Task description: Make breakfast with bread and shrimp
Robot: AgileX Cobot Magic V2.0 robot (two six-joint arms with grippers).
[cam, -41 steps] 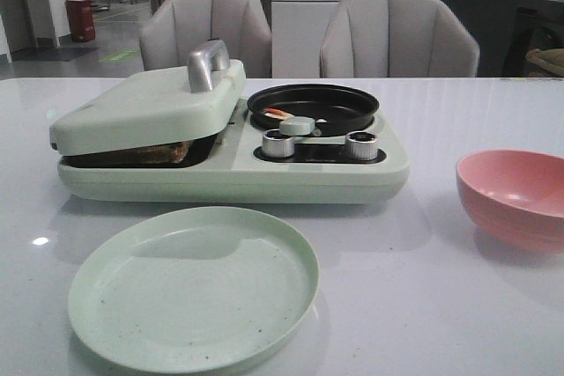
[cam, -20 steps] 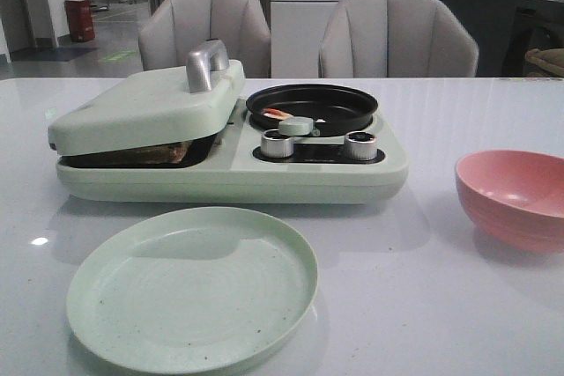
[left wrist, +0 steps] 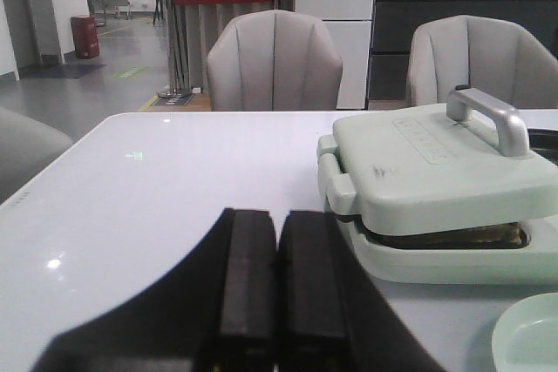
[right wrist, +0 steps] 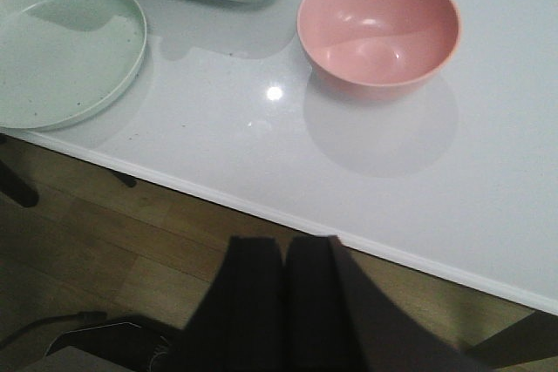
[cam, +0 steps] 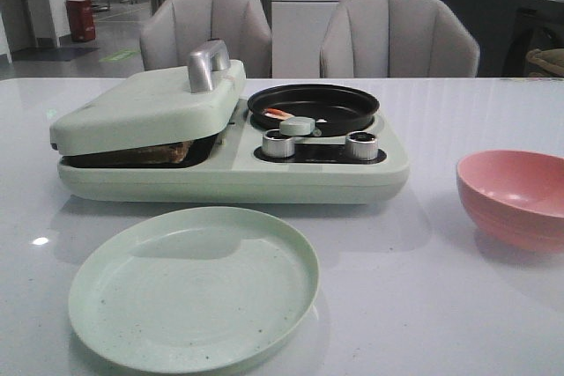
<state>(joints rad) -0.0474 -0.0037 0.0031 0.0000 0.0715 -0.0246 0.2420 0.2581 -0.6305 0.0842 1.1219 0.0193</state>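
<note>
The bread (cam: 163, 153) lies inside the pale green breakfast maker (cam: 229, 173), under its nearly closed lid (cam: 150, 107); only a brown edge shows, also in the left wrist view (left wrist: 453, 235). The shrimp (cam: 277, 114) lies in the black round pan (cam: 313, 105) on the maker's right half. My left gripper (left wrist: 277, 224) is shut and empty, low over the table to the left of the maker. My right gripper (right wrist: 284, 246) is shut and empty, off the table's front edge over the floor. Neither gripper shows in the front view.
A pale green plate (cam: 194, 286) lies in front of the maker. A pink bowl (cam: 515, 195) stands at the right, also in the right wrist view (right wrist: 378, 28). The lid has a metal handle (cam: 207, 63). Two knobs (cam: 278, 143) sit below the pan. Two chairs stand behind the table.
</note>
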